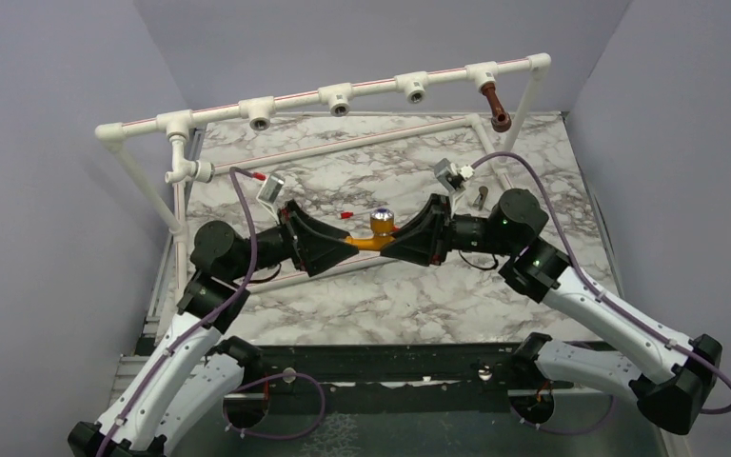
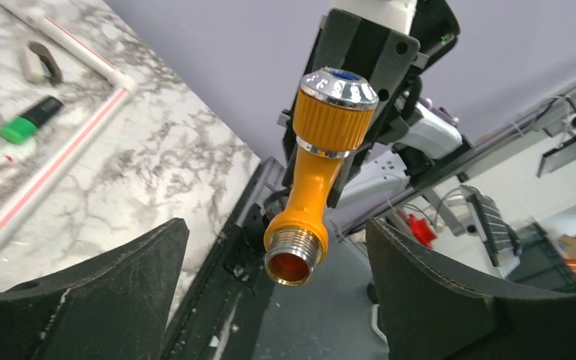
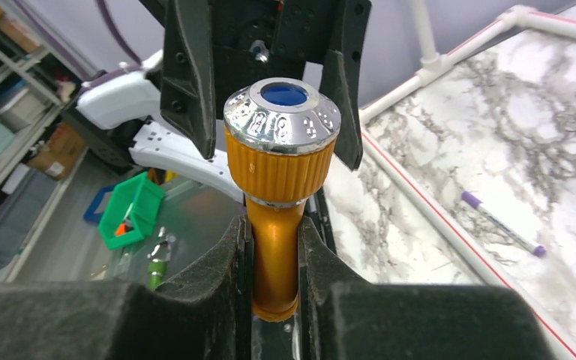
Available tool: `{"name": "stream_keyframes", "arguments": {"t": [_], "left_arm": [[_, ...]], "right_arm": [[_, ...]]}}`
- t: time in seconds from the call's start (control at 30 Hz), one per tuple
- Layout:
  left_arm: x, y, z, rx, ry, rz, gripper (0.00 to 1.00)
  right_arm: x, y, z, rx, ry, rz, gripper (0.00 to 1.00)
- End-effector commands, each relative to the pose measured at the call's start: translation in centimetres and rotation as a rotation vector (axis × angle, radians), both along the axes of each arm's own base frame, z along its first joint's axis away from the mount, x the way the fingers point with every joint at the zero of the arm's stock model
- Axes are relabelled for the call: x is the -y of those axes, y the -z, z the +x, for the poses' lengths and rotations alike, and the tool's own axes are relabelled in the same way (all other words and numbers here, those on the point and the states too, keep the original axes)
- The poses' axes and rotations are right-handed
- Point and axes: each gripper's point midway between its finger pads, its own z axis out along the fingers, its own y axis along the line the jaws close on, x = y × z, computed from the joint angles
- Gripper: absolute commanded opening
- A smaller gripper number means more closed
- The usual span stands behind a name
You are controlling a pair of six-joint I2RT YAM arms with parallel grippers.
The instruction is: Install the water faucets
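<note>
Far left: white pipe frame (image 1: 143, 176) stands on the marble surface (image 1: 409, 305), its top rail running up to the right with tee fittings (image 1: 339, 97) spaced along it, the middle ones with open sockets. Left pincer (image 2: 276, 225): jaws spread wide, gripping nothing; both black fingers (image 2: 112, 277) stand well off either side of the orange-yellow faucet (image 1: 369, 240) without touching it. On the left wrist view the faucet's threaded metal end (image 2: 292, 255) points toward the camera, between the open fingers. A green-and-black tool (image 2: 28, 120) lies on the surface beyond, near a frame pipe. Centre: the faucet hangs in the air between the two pincers, over the near part of the surface, its silvery cap (image 3: 283, 109) with a blue centre up on the ribbed knob. Right pincer (image 3: 272, 240): closed tight on the faucet's orange body just below the knob, a finger pressed to each side. A purple pen (image 3: 502, 223) lies on the marble to its right. Far right: dark brown faucet (image 1: 495, 105) hangs from the last tee on the top rail, spout down.
</note>
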Motion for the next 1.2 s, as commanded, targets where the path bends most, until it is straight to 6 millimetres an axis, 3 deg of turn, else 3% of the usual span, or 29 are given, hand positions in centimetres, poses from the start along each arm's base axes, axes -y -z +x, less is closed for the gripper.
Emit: {"name": "stream_keyframes", "arguments": {"t": [0.0, 0.13, 0.33, 0.57, 0.7, 0.87, 0.97, 1.17], "left_arm": [[-0.8, -0.5, 2.1, 0.083, -0.122, 0.146, 0.91], [-1.7, -1.0, 3.8, 0.127, -0.207, 0.265, 0.94], [-3.9, -2.0, 7.6, 0.138, -0.388, 0.467, 0.94], [-6.1, -6.1, 10.6, 0.23, -0.554, 0.57, 0.94], [-7.7, -8.5, 12.2, 0.289, -0.66, 0.628, 0.94], [-10.8, -11.7, 14.9, 0.352, -0.866, 0.713, 0.94], [-13.0, -13.1, 17.0, 0.371, -1.006, 0.793, 0.94], [-14.8, -13.8, 21.3, 0.354, -1.181, 0.916, 0.94]], "right_arm": [[1.8, -1.7, 1.5, 0.101, 0.146, -0.053, 0.01], [3.5, -1.8, 3.1, 0.148, 0.278, -0.134, 0.01], [6.5, -1.1, 7.0, 0.193, 0.524, -0.321, 0.01], [9.7, 0.4, 11.0, 0.192, 0.759, -0.52, 0.01], [9.5, 1.0, 12.2, 0.179, 0.79, -0.555, 0.01], [7.8, 0.1, 12.8, 0.204, 0.76, -0.493, 0.01], [7.6, 0.0, 14.3, 0.225, 0.8, -0.514, 0.01], [7.8, 0.7, 18.0, 0.242, 0.901, -0.62, 0.01]]}}
